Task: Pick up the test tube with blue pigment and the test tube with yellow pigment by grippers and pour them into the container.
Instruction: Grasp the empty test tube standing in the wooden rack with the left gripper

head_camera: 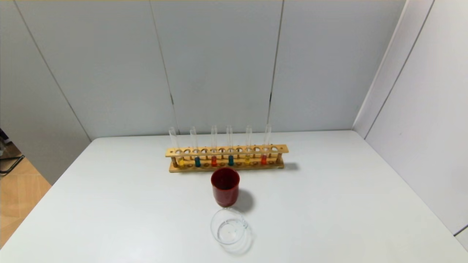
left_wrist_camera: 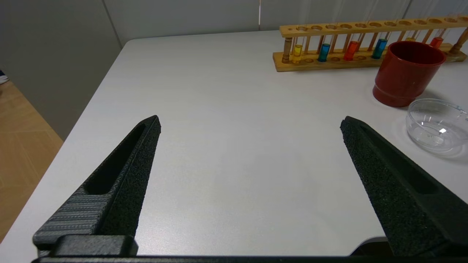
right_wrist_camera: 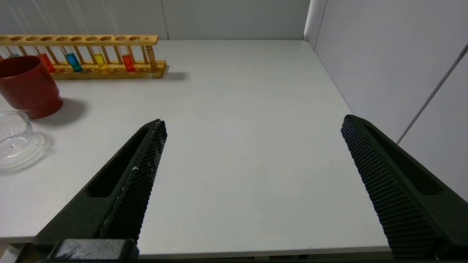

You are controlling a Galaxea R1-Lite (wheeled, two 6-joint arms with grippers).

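Both tubes stand upright in the wooden rack (head_camera: 226, 157), beyond the container (head_camera: 229, 226). The left gripper (left_wrist_camera: 250, 124), fingers apart, is nearer the test tube with blue pigment (head_camera: 197, 161); the right gripper (right_wrist_camera: 252, 126), fingers apart, is nearer the test tube with yellow pigment (head_camera: 247, 159).

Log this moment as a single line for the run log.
left tool open, idle | right tool open, idle | blue tube, yellow tube in rack | container empty | phase: not started

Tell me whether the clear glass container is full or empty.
Empty. The container shows only clear glass down to its base, no coloured liquid, in both the head and left wrist views.
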